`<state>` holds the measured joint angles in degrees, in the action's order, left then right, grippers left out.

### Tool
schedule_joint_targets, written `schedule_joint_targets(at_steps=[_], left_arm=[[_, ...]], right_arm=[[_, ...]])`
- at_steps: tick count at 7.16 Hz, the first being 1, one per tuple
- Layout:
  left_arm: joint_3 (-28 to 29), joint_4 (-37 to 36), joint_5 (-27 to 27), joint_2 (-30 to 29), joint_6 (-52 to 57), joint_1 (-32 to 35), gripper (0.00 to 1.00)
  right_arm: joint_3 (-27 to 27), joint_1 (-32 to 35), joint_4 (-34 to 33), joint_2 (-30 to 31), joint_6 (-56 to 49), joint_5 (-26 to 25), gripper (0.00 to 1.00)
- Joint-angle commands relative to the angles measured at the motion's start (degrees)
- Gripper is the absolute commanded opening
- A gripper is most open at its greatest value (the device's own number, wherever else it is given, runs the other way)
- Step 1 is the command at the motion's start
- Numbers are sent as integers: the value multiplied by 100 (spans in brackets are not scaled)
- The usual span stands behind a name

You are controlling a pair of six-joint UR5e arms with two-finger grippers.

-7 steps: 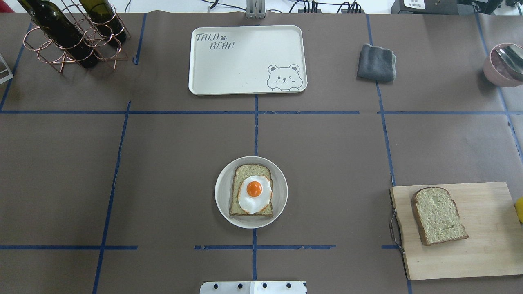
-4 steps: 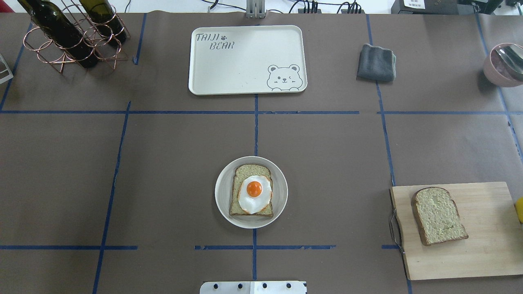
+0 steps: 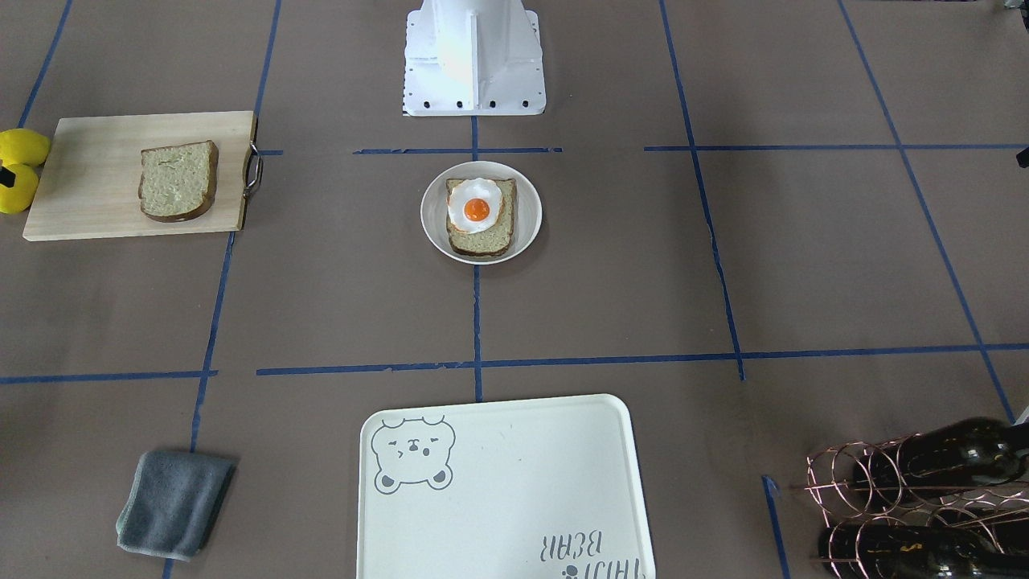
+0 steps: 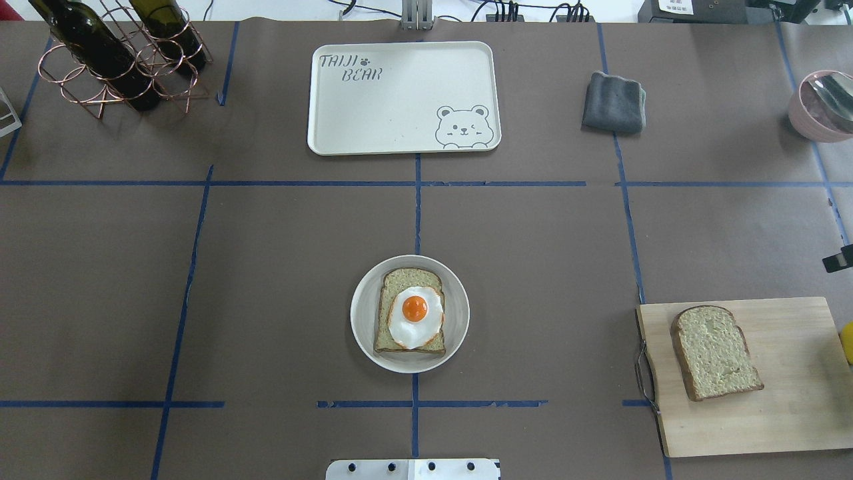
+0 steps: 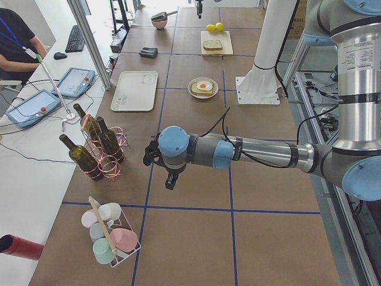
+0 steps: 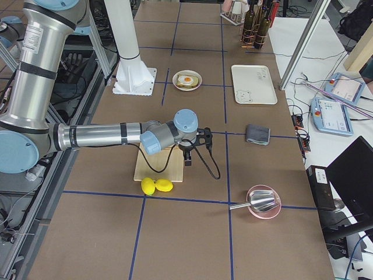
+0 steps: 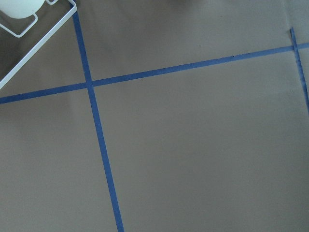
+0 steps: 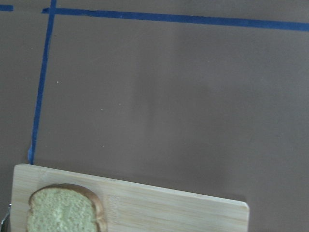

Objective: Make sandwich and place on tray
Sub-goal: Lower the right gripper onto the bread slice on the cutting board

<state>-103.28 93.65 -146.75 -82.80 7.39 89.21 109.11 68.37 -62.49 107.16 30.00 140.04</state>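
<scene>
One slice of greenish-tan bread [image 4: 400, 280] lies on a small round white plate [image 4: 360, 313] at the table's middle, with the fried egg [image 4: 415, 317] on top. The other slice [image 4: 716, 352] lies on the wooden cutting board [image 4: 793, 400] at the right; it also shows in the right wrist view [image 8: 63, 212]. The bear tray [image 4: 400, 100] stands bare at the far middle. My right gripper [image 6: 187, 158] hovers over the board's far edge; only a dark sliver [image 4: 838, 259] shows overhead. My left gripper [image 5: 169, 180] hangs over bare table far left. Both are open.
A copper rack with wine bottles [image 4: 120, 60] stands far left. A grey cloth [image 4: 614, 102] and a pink bowl with a spoon [image 4: 823, 107] are far right. Two lemons [image 3: 18, 169] lie beside the board. A rack of cups [image 5: 110, 235] stands beyond the left gripper.
A dark piece of my right gripper has come in at the right edge of the overhead view, above the cutting board. Bread, egg, plate and tray have not moved.
</scene>
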Motion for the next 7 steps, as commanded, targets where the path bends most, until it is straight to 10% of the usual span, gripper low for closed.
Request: schedule_joint_targets(at_steps=[1,7], left_arm=[[-8,214,-20,-25,-428,-88,100],[-52,1472,6,-8,-2277,-677,100]], right_arm=[[14,-1023,1236,173,1995,-291,99],[-250,-2706,2232,411,3671,-1145,79]])
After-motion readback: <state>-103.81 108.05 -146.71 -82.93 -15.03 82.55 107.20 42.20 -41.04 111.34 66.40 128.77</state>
